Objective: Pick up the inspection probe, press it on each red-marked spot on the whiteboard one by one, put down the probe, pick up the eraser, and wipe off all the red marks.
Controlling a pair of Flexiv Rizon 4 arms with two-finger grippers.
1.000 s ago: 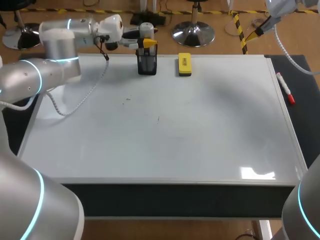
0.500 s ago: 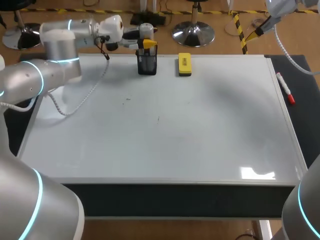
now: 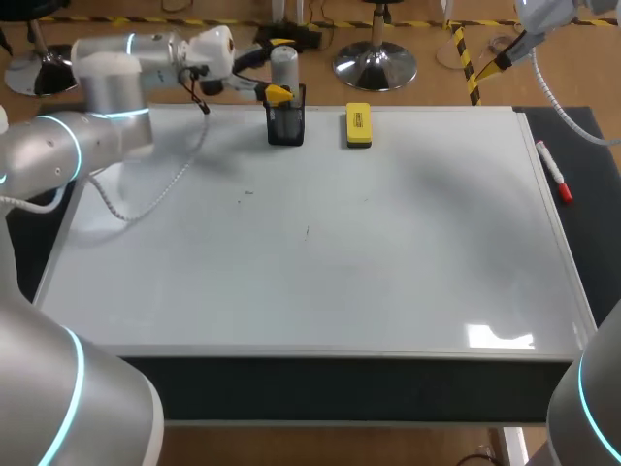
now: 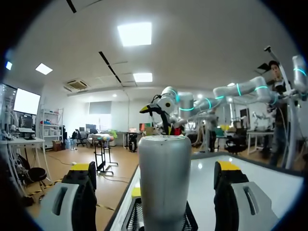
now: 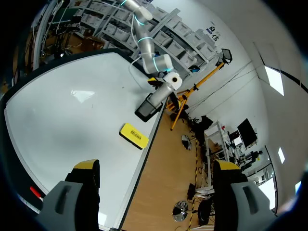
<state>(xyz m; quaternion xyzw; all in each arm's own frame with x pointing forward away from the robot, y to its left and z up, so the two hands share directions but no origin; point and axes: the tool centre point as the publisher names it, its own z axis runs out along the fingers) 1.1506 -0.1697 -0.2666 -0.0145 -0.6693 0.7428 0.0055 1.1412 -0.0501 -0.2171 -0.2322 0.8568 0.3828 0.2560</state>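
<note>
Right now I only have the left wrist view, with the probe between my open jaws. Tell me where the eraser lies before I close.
Observer: The yellow eraser lies flat on the whiteboard, near its far edge. It is a little to the right of the black holder that has the probe in it, and apart from it.
Operator: Give me the right arm.
Observer: The right arm is beyond the far right corner. Its wrist view shows its jaws open with nothing between them.
Operator: Now list the red marks.
Observer: From the head view I can make out none, only a few tiny dark specks left of the middle.
</note>
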